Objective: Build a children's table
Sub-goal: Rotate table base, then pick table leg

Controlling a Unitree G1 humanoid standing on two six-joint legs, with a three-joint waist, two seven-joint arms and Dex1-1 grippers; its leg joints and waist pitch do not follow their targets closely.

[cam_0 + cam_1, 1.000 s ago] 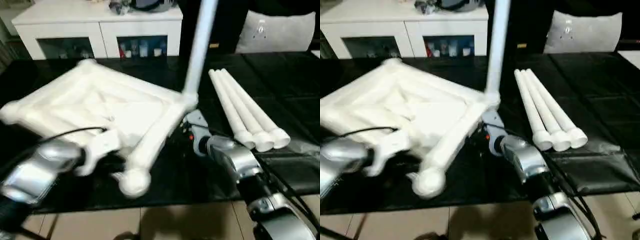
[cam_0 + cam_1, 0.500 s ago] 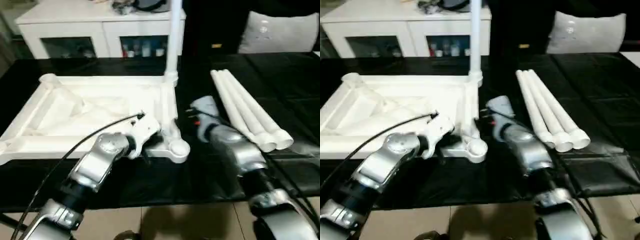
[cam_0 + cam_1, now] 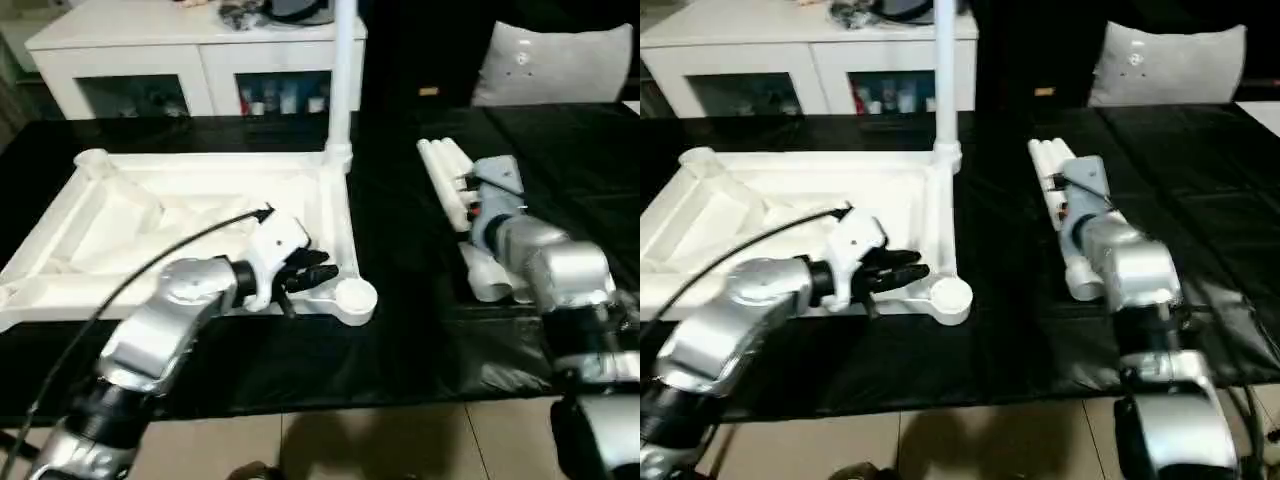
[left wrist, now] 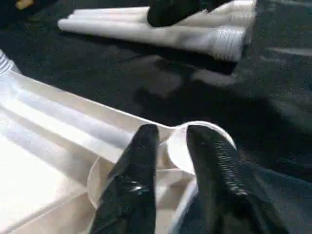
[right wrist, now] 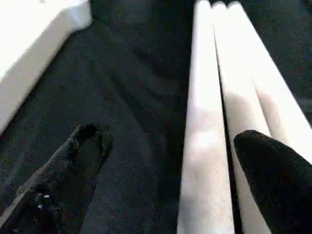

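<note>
- Left gripper [image 3: 318, 276] hovers just above the near right corner of the tabletop [image 3: 190, 225], fingers [image 4: 139, 165] close together, holding nothing, beside the empty corner socket [image 3: 354, 298]. Not clamped on the rim, but moving above it.
- Right gripper [image 5: 170, 161] hovers over the loose legs [image 5: 214, 112], at about 3 o'clock from the tabletop. Fingers spread wide, one each side of the nearest leg, nothing held yet.
- Tabletop lies upside down on the black work table [image 3: 400, 340], ribbed side up, filling the left half of the head view.
- Progress: one leg [image 3: 342, 70] stands upright in the far right corner socket, at about 1 o'clock from the tabletop centre. Judged roughly a quarter done.
- Left to do: three more legs into three empty sockets, then flip it upright.
- Count: 1 tabletop.
- Count: 4 legs total, 1 fitted, 3 loose side by side, touching each other.
- Count: 4 sockets expected; near right and far left [image 3: 92, 160] are visibly empty, the near left one is cut off at the edge.
- Background: white cabinet [image 3: 150, 55] at 12 o'clock, grey cushion [image 3: 555, 60] at 2 o'clock.
</note>
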